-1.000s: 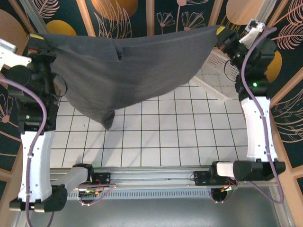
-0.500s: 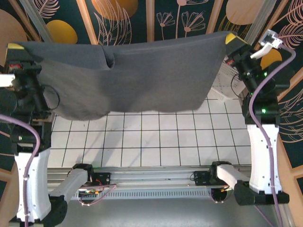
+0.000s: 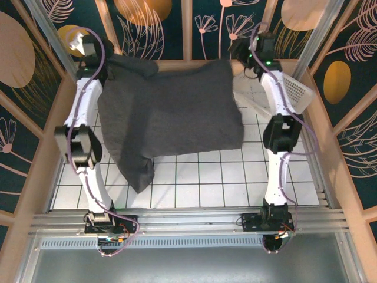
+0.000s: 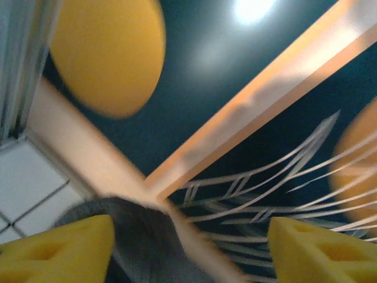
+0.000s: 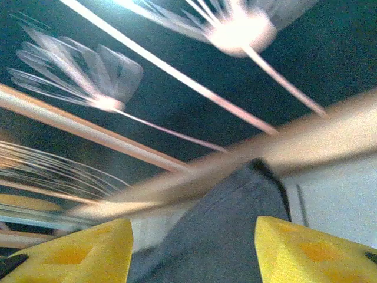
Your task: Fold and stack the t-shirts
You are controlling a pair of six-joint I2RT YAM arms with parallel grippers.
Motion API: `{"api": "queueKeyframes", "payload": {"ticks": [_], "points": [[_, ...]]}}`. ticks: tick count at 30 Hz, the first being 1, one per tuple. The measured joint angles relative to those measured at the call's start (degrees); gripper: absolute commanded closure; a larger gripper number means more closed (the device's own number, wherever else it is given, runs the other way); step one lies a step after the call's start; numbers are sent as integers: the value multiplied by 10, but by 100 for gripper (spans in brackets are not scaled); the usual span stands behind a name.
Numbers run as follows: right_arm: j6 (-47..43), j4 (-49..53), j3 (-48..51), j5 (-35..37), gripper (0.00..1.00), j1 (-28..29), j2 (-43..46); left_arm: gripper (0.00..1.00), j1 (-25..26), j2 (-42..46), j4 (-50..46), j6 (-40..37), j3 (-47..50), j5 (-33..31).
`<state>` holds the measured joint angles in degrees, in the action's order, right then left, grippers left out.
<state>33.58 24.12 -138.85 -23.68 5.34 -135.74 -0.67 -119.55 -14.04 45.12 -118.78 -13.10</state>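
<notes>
On left gripper (image 4: 191, 236) & right gripper (image 5: 193, 236) jaws wide, gripping nothing; dark charcoal-grey soft fabric t-shirt (image 3: 171, 112) slack btwn each pair, spread flat, prob. for folding.

A white tiled table (image 3: 200, 177) bears a spread charcoal t-shirt (image 3: 171, 112) and a white perforated basket (image 3: 297, 91).

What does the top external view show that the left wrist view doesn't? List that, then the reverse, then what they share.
Top external gives the layout: the dark t-shirt spread over the tiled table, a flap trailing near-left, the white basket at far right, the left arm and right arm reaching to the far edge. Left wrist gives the close-up: the left gripper, yellow fingertips wide apart, shirt fabric low between them. Shared: the shirt, white tiles, the leaf-patterned wall.
</notes>
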Motion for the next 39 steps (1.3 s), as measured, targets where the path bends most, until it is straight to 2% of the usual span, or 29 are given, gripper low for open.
{"api": "queueKeyframes", "payload": {"ticks": [2, 4, 8, 10, 14, 18, 24, 32, 39], "points": [[-7, 56, 3, 3, 40, 6, -20, 20, -2, -13, -34, -3, 20, 23], [-19, 74, 56, 14, 39, 15, 0, 22, -2, 16, -41, -4, 78, 43], [-31, 57, 296, 44, 39, 52, 155, 31, -1, 157, -48, -2, 261, 82], [-30, 42, 390, 53, 43, 78, 231, 38, -2, 234, -56, 4, 345, 91], [-19, -19, 552, 59, 46, 125, 349, 49, -2, 327, -98, 25, 469, 87], [-16, -44, 653, 78, 46, 139, 369, 52, -2, 340, -160, 49, 552, 54], [-18, -36, 693, 130, 47, 151, 331, 53, -2, 348, -203, 83, 616, 39], [-48, 5, 664, 186, 50, 176, 268, 54, -2, 339, -201, 92, 607, 41], [-64, 40, 664, 213, 54, 211, 267, 56, -2, 337, -191, 92, 579, 55]]}}
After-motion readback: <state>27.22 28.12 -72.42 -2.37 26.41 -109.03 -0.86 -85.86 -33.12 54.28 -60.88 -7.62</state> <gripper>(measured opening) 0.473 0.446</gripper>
